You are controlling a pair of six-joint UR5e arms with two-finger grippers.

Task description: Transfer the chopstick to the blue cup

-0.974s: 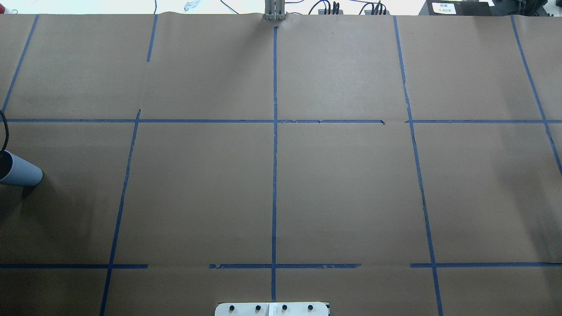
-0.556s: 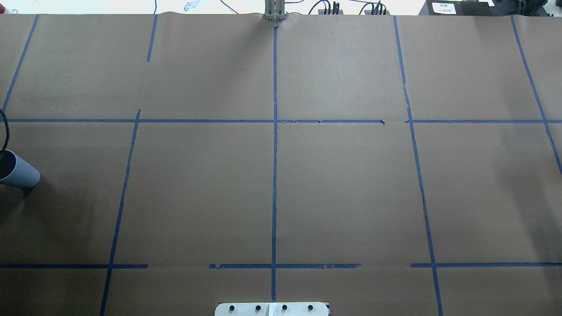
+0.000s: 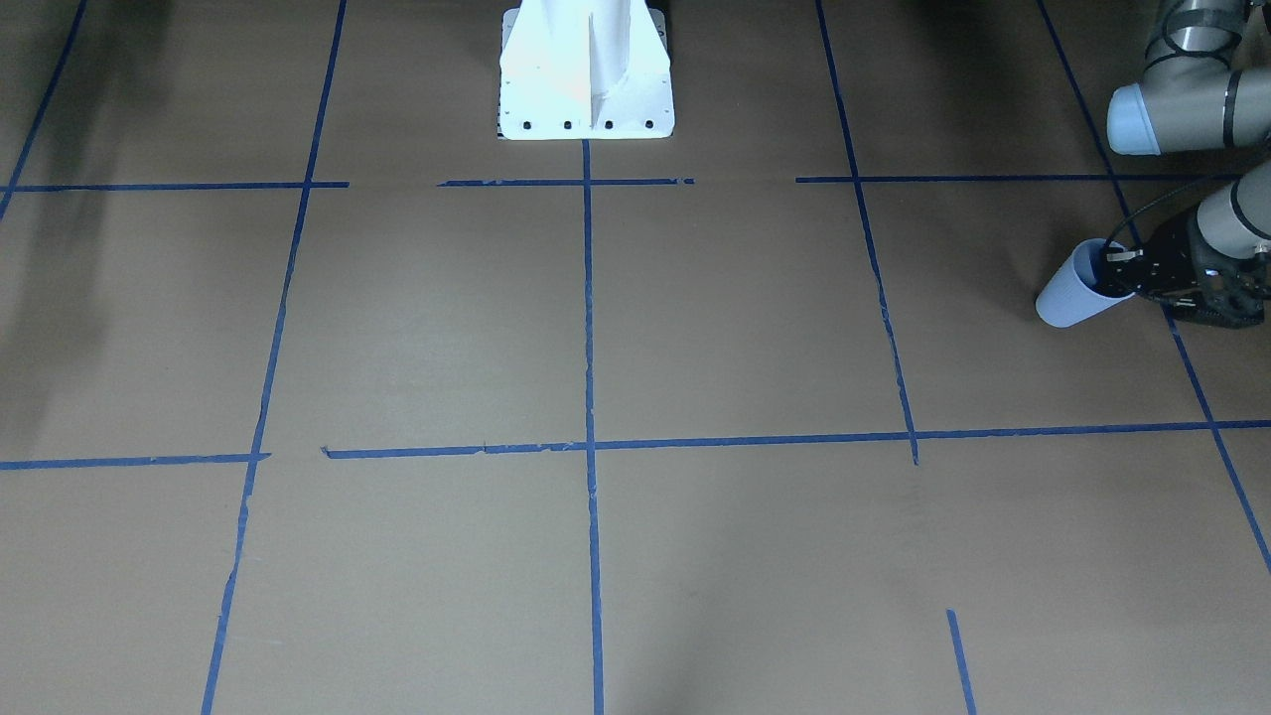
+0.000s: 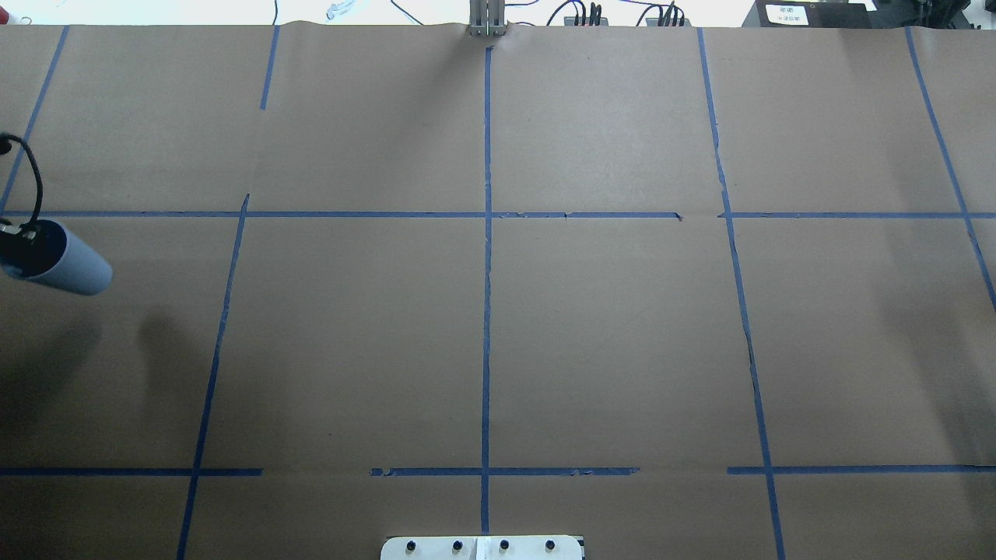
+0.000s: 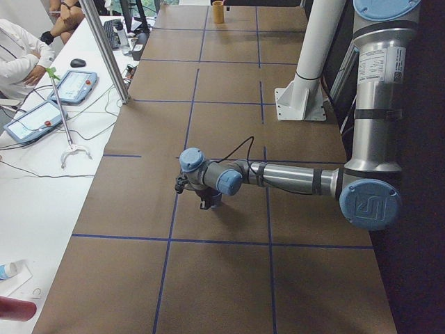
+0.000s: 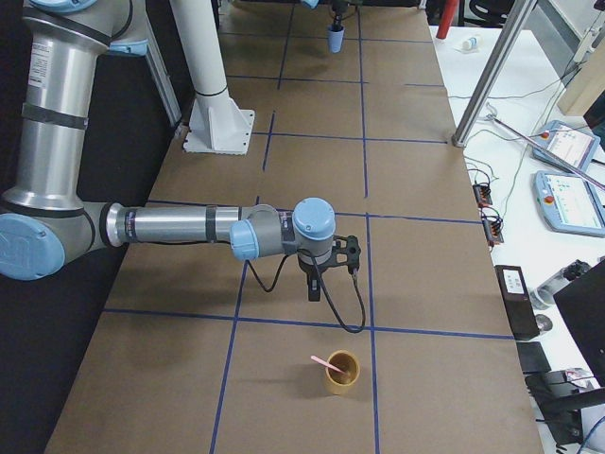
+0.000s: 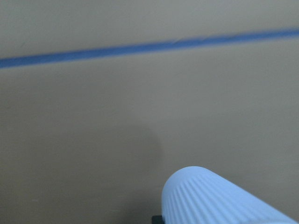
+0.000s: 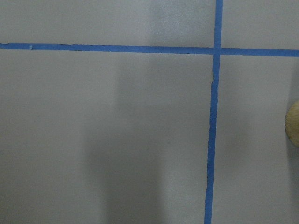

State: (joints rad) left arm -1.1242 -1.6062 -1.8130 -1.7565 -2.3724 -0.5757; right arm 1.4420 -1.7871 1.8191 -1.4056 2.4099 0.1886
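Left gripper (image 3: 1120, 276): closed on the rim of the blue cup (image 4: 74, 270), one finger inside the mouth and the other against the outer wall.
Blue cup: held tilted near the table's left end, with its mouth towards the gripper and its ribbed base pointing towards the table's middle. Its shadow lies apart from it on the brown paper (image 4: 607, 334), so it is clear of the surface.
Change from one second ago: in the overhead view the cup now sits farther up the view and farther in from the left edge. Its shadow, then joined to the base, has separated and dropped below it. A longer loop of the black cable (image 4: 33, 175) shows above the cup.
Chopstick (image 6: 326, 360): stands leaning in a tan cup (image 6: 345, 376) at the table's right end, well apart from the blue cup.
Right gripper (image 6: 314, 288): points down over the paper near the tan cup. Whether its fingers are apart or together cannot be told from the side view alone.
Blue tape lines (image 4: 486, 311): unchanged.
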